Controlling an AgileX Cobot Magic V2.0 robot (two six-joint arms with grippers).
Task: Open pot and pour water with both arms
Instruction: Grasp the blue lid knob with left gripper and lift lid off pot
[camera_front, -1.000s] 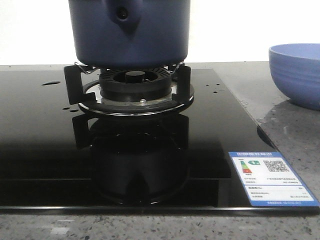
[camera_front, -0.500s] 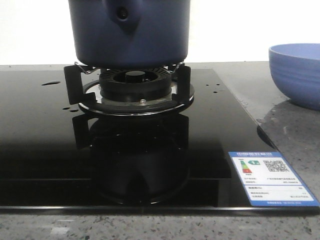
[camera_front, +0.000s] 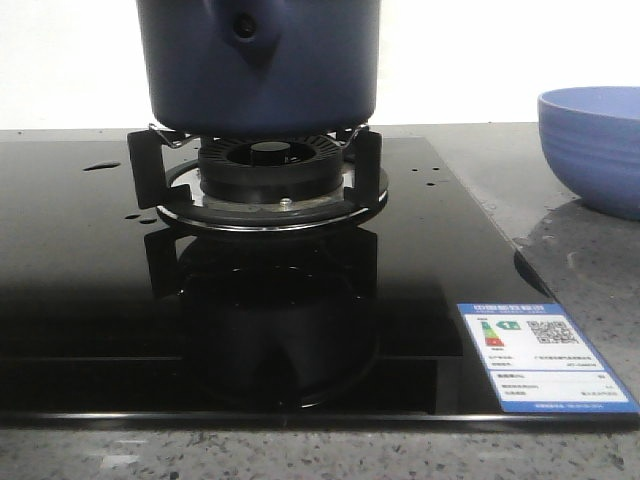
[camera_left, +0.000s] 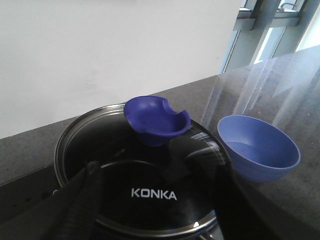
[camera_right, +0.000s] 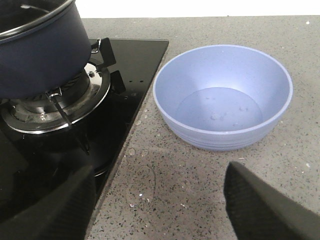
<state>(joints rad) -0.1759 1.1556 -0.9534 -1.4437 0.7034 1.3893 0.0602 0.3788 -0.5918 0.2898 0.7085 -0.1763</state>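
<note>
The dark navy pot (camera_front: 260, 65) stands on the gas burner (camera_front: 268, 175), its handle bracket with the round hole facing the front camera. In the left wrist view its glass lid (camera_left: 150, 195), marked KONKA, lies on the pot with a blue cup-shaped knob (camera_left: 156, 120) on top. My left gripper (camera_left: 157, 207) is open, its dark fingers (camera_left: 82, 200) spread above the near side of the lid, apart from the knob. My right gripper (camera_right: 157, 210) is open and empty over the grey counter, between the hob and the bowl. Water shows as small drops (camera_front: 101, 166) on the black glass.
A light blue ribbed bowl (camera_right: 222, 97) stands on the grey counter right of the hob, with a few drops (camera_right: 218, 116) inside and a wet patch (camera_front: 560, 235) beside it. The black glass hob (camera_front: 90, 290) carries a label (camera_front: 540, 355) at its front right corner.
</note>
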